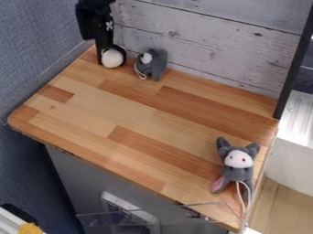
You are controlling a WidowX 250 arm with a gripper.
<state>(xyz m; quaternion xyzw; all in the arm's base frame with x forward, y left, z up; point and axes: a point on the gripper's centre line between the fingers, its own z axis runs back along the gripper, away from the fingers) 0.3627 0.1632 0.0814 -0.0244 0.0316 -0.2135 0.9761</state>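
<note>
1. Principally, a wood-strip tabletop [131, 114] extends from the far left to the near right.
2. A pale, wood-grained panel [202, 39] stands along its far side; a blue textile surface [34, 59] lies to the left.
3. A slender black post [294, 64] rises at the far right corner.
4. The black end effector [105, 55] hangs over the far left corner, pointing downward, immediately at the white ball; whether it is grasping the ball or released beside it, one cannot tell.
5. A grey plush toy with a white face [237, 167], large ears and a pale cord lies at the near right, close to the right edge.
6. A smaller-looking grey plush [157, 64], with a looped cord, sits against or near the panel, just right of the ball.
7. The white ball [112, 58], dark-rimmed, is at the far left.
</note>
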